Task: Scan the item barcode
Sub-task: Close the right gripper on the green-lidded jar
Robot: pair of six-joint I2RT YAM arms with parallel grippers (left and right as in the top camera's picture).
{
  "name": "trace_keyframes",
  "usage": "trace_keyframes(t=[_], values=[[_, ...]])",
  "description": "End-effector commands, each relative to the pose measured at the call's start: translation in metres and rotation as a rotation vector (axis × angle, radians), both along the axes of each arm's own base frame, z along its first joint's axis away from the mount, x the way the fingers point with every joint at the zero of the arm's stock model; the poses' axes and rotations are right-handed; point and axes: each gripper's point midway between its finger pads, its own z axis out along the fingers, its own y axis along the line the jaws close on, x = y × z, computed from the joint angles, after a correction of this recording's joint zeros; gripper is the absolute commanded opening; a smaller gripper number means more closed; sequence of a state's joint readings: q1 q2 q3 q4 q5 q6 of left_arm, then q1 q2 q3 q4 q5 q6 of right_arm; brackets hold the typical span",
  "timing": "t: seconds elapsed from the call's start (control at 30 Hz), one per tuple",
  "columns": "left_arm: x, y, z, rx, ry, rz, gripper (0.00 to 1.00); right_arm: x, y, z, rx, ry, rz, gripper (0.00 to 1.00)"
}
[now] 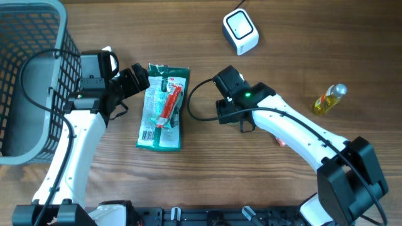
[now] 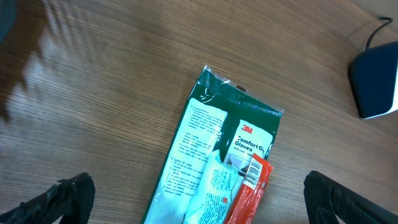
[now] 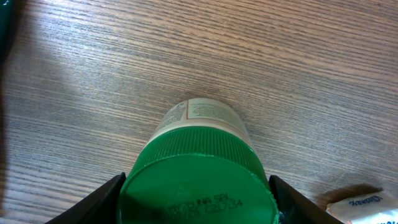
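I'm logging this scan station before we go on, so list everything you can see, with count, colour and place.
basket: one, grey, table's left end
glove pack: one, green, left of centre
packet: one, red, on the glove pack
scanner: one, white, far side
bottle: one, yellow, right side
jar: one, green lid, pale body, in the right jaws
table: one, brown wood
left jaws: open, beside the glove pack, basket side
right jaws: closed on the jar's lid

Mock shop checkout on a wooden table: barcode scanner, shopping basket, glove pack.
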State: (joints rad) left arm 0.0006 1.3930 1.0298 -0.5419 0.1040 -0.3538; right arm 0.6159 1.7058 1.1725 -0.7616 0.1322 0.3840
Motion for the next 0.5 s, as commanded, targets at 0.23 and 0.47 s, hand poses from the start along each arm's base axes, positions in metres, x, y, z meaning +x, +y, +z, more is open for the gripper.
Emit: trace_keyframes(t=[0.23, 0.47], values=[[0.003, 0.000, 0.011, -0.005, -0.032, -0.007, 1.00, -0.002, 0.003, -0.003, 0.017, 0.015, 0.007, 0.59], [0.003, 0.000, 0.011, -0.005, -0.032, -0.007, 1.00, 0.004, 0.010, 0.000, 0.052, -0.007, -0.004, 0.96]])
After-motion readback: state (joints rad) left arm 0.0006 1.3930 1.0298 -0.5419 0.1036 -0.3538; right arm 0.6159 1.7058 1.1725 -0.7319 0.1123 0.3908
